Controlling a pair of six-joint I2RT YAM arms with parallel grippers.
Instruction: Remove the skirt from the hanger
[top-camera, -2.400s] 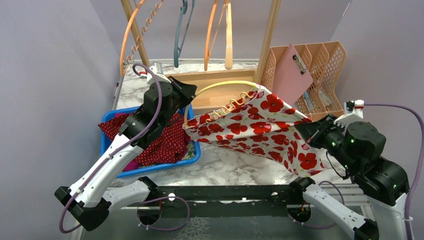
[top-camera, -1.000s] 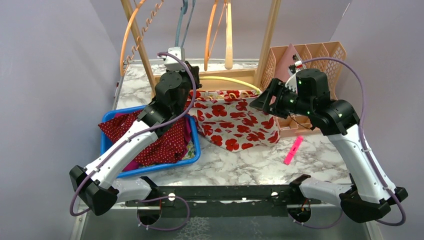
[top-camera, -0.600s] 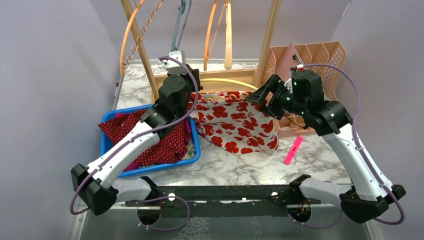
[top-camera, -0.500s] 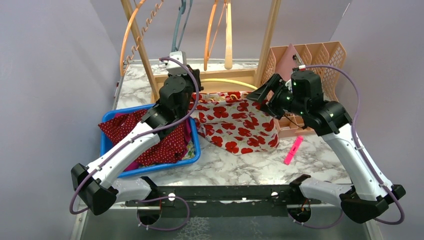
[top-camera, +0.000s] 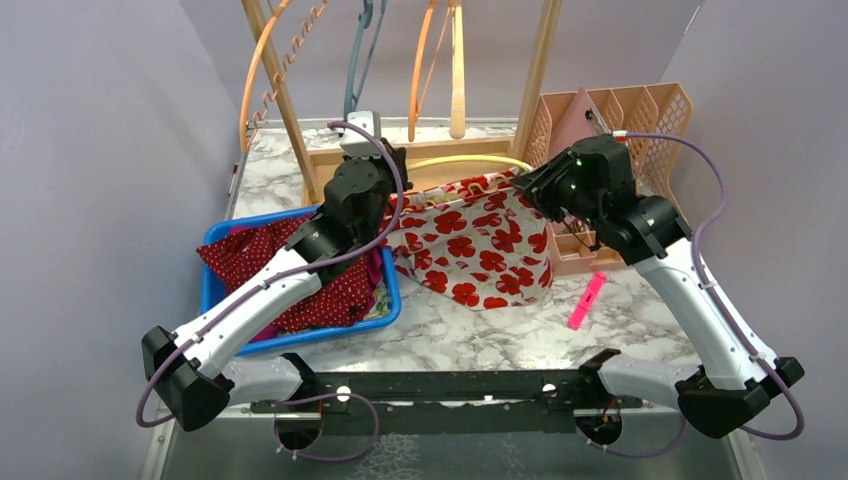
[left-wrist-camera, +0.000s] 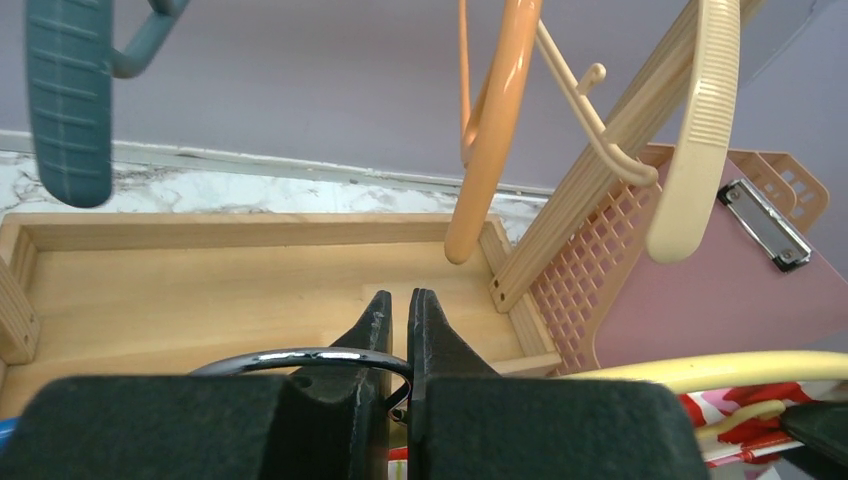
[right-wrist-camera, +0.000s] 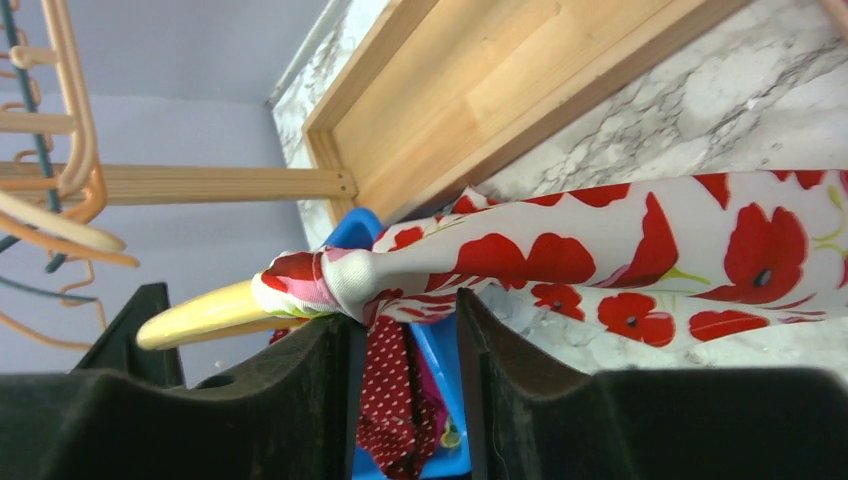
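Top external, table (top-camera: 470, 330): marble, wooden rack (top-camera: 538, 80) stands at its far edge.
Skirt (top-camera: 470, 250): white with red poppies, just in front of rack base, drapes to the tabletop, top edge on the hanger.
Blue bin (top-camera: 392, 300): front-left of rack, red dotted cloth (top-camera: 300, 280) inside.
Organizer (top-camera: 655, 110): just right of rack, holds pink clipboard (top-camera: 575, 120).
Yellow hanger (top-camera: 470, 160): along rack's front rail, runs through skirt top.
Left gripper (left-wrist-camera: 398, 300): above rack base, fingers pressed together on hanger's chrome hook (left-wrist-camera: 300, 355).
Right gripper (right-wrist-camera: 405, 310): by rack's right post, fingers partly apart, bunched skirt corner between them; cannot tell if pinching.
Pink marker (top-camera: 587, 300): front-right of rack, on table.
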